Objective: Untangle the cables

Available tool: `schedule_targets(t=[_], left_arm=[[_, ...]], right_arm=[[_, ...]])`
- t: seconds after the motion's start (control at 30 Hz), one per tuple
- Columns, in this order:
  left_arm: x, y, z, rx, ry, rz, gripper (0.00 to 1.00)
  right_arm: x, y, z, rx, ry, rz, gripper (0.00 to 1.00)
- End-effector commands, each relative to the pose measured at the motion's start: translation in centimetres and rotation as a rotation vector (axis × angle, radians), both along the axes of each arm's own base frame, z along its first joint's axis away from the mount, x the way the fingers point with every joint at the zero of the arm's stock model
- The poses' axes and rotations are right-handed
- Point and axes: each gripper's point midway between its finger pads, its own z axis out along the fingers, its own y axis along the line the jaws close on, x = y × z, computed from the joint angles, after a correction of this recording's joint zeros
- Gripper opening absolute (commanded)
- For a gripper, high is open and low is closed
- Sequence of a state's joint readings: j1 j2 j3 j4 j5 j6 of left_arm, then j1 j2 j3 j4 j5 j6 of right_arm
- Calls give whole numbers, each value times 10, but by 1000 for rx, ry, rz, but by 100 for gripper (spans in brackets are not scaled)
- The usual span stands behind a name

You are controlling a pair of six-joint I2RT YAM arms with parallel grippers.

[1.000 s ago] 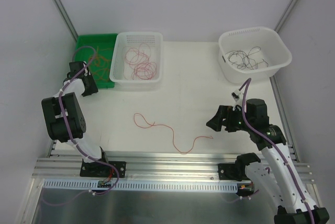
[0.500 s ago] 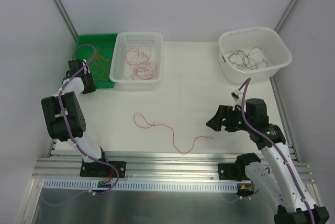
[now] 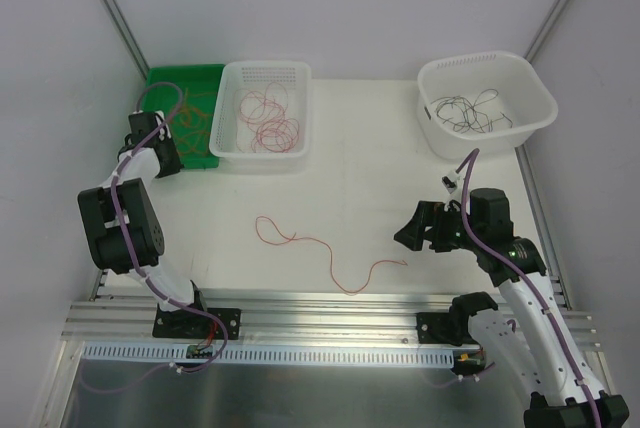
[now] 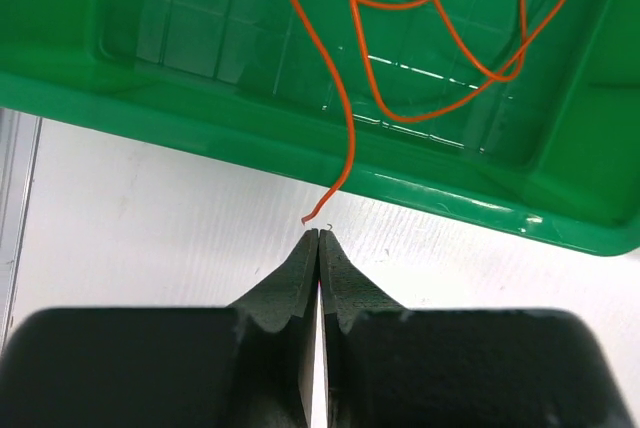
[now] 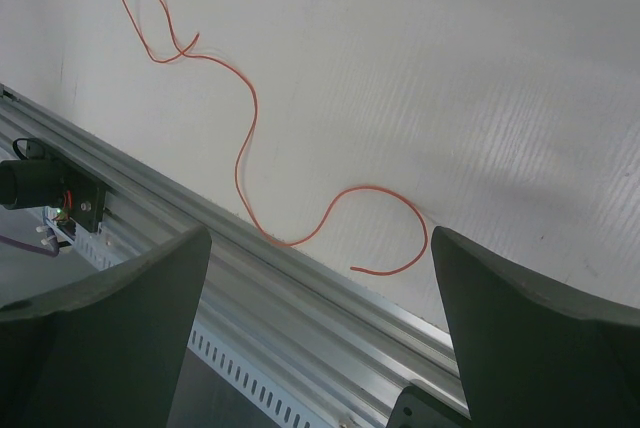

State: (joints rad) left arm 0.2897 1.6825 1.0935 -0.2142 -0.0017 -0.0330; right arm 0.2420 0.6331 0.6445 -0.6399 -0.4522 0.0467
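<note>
At the far-left corner: left jaws clenched empty, orange strand deposited.

Over the last second the left gripper [image 4: 318, 238] has closed fully and risen slightly beside the shallow green plastic tray [image 4: 140, 98]. Nothing sits between its fingertips. The thin orange wire [image 4: 345, 118] lies coiled in the tray, its loose end hanging over the near wall just beyond the tips. Judged: that cable is released and sorted. The right gripper [image 5: 320, 248] is unchanged, jaws spread wide and holding nothing, above the single thin red wire [image 5: 243, 143] lying loose on the white table [image 3: 360, 178]. Other red wires sit in the white perforated basket [image 3: 258, 160], black ones in the far-right white tub [image 3: 480, 145]. The loose red strand appears to be the remaining item.
</note>
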Motion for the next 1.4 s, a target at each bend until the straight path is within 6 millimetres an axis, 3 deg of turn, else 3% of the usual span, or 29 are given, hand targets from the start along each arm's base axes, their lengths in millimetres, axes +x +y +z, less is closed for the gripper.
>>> schedule_targets(t=[0.0,0.07,0.13,0.43,0.57,0.7,1.17,1.37], left_arm=[[8,4,32,27,-89,-6,0],[8,9,39,49,-100,13,0],[7,13,42,62,-104,42,7],[19,11,47,5,-139,58,9],[22,12,50,4,-148,64,25],[31,9,57,-15,-176,44,33],[52,15,29,-49,-126,76,30],[57,15,17,-46,-98,83,18]], right_arm=[[3,1,6,-2,-44,14,97],[3,1,6,-4,-46,14,97],[3,1,5,-4,-44,12,97],[3,0,4,-8,-40,10,97],[4,0,3,-9,-37,8,97],[4,1,3,-10,-33,12,97],[7,0,0,-18,-13,7,97],[8,0,-1,-22,-11,4,97]])
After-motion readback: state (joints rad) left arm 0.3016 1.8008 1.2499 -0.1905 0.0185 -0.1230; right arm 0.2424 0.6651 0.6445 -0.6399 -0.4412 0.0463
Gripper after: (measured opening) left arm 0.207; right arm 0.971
